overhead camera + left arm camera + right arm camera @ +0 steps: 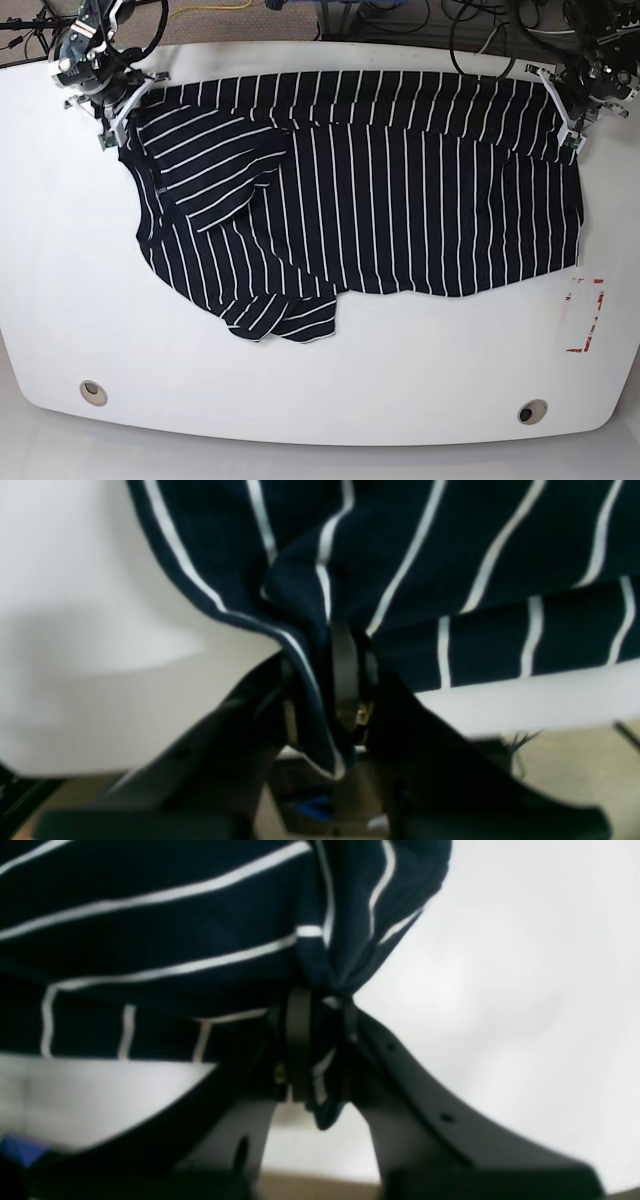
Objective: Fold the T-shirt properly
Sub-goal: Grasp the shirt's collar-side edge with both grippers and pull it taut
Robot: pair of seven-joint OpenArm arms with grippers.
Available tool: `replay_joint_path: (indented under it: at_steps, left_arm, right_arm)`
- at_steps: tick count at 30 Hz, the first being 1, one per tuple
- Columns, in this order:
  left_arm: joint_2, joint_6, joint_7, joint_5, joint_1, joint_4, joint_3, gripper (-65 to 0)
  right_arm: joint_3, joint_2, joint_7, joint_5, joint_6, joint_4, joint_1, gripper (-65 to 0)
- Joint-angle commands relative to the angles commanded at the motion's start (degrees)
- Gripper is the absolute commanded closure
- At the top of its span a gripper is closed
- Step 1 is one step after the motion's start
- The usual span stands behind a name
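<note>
White table [90, 630] fills my left wrist view; my left gripper [327, 680] is clamped on a bunched edge of the T-shirt [450, 555], which spreads ahead and to one side. In my right wrist view, my right gripper [320, 1040] pinches another gathered edge. From the base view, the shirt stretches between my grippers; a red-marked label [582, 315], unreadable, lies near my left one.

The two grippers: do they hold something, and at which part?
Both hold the dark navy white-striped fabric T-shirt. The left gripper pinches a bunched edge at one far corner; the right gripper pinches the other far corner.
</note>
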Motion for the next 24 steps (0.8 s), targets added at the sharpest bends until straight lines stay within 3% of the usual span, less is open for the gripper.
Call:
replay_joint_path:
  at_steps: [3,8,10,13,14,17,21,24]
  left_arm:
    - [-0.3,0.0,0.0,-0.1,1.4,-0.1,0.0,-6.3]
    - [-0.3,0.0,0.0,-0.1,2.4,-0.1,0.1,-14.3]
    - [-0.3,0.0,0.0,-0.2,2.5,-0.1,0.1,-20.4]
    - [-0.3,0.0,0.0,-0.3,2.5,-0.1,0.3,-34.7]
    - [-0.2,0.0,0.0,-0.3,2.5,-0.1,0.3,-41.1]
    - [-0.1,0.0,0.0,-0.3,2.4,-0.1,0.2,-52.4]
    - [-0.1,0.0,0.1,-0.3,0.6,-0.1,0.3,-53.5]
    - [-0.3,0.0,0.1,-0.4,-0.4,-0.1,0.1,-53.3]
  right_arm:
    - [0.0,-1.1,-0.1,0.0,0.0,1.8,-2.4,-4.9]
    - [0.0,-2.7,-0.1,0.0,0.0,2.5,-4.6,-4.9]
    - [0.0,-3.3,0.0,-0.1,0.0,2.4,-4.6,-4.9]
    - [0.0,-3.3,0.1,-0.1,0.0,2.1,-4.1,-6.0]
    - [0.0,-3.3,0.1,-0.1,0.0,2.1,-3.5,-9.4]
    - [0.0,-3.3,-0.1,-0.1,0.0,2.5,-3.0,-19.5]
    - [0.0,-2.9,-0.1,-0.1,0.0,3.0,-2.8,-36.5]
    - [0.0,-2.9,-0.1,0.0,0.0,5.3,-2.8,-43.6]
